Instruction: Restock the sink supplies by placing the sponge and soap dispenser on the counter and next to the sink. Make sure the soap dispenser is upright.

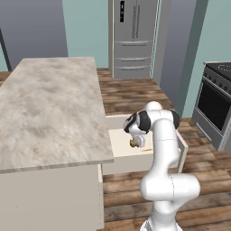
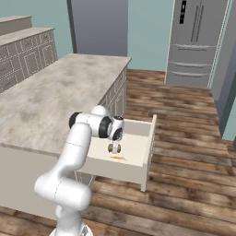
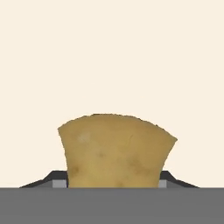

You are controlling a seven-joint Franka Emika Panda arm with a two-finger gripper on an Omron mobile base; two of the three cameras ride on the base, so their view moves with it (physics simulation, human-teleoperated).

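Early days. Gripper [image 2: 114, 146] down in the open drawer [image 2: 138, 146], fingers pinched on the sponge [image 3: 116, 151]. Still needs carrying to the sink counter; soap dispenser untouched, far as can be judged.

Open drawer [image 2: 146, 146], island [image 1: 49, 103], fridge [image 1: 133, 38], stove [image 1: 216, 101].
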